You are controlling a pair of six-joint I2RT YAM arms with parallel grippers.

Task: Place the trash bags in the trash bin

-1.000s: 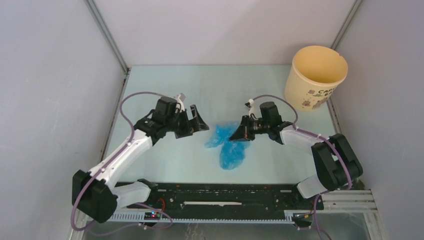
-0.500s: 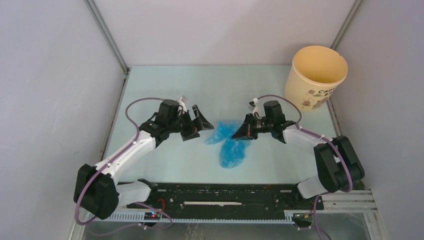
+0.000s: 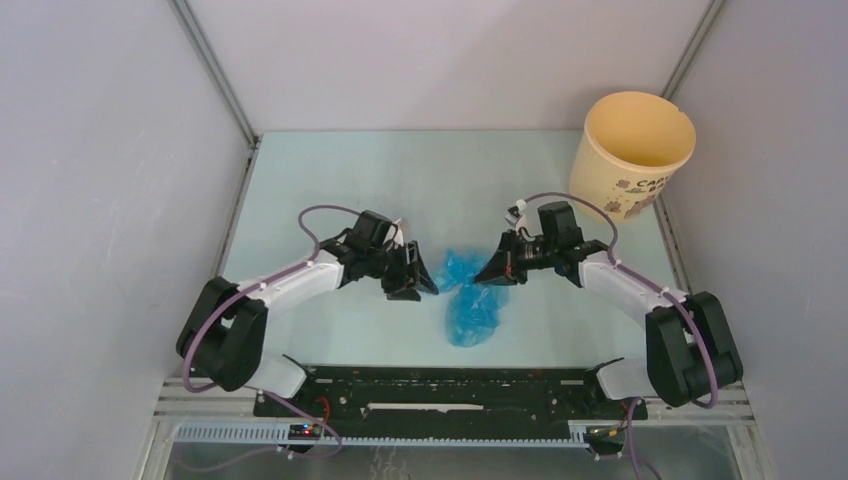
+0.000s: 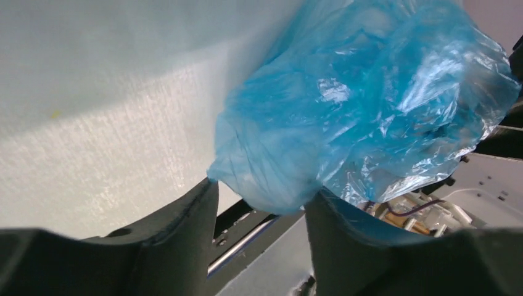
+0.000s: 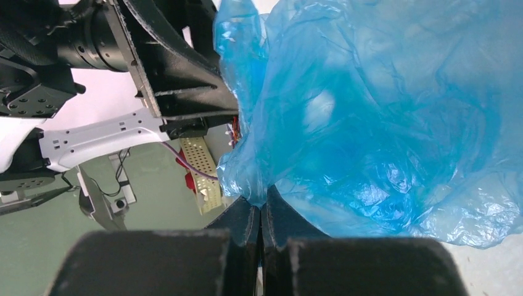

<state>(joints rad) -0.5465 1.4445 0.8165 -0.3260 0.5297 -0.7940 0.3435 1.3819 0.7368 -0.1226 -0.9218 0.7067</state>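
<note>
Crumpled blue trash bag at centre, perhaps partly raised; pale yellow trash bin upright far right.

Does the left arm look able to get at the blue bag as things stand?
Probably yes. The left gripper is open, and the trash bag lies right in front of it with nothing between. The right gripper is shut on the bag from the other side, clear of that path.

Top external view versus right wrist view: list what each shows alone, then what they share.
Top external only: the trash bin at the far right corner, apart from both arms. Right wrist only: a close view of the fold of the trash bag between the right tool's fingers. Both: the blue bag, the right tool shut on it and the left tool beside it.
</note>
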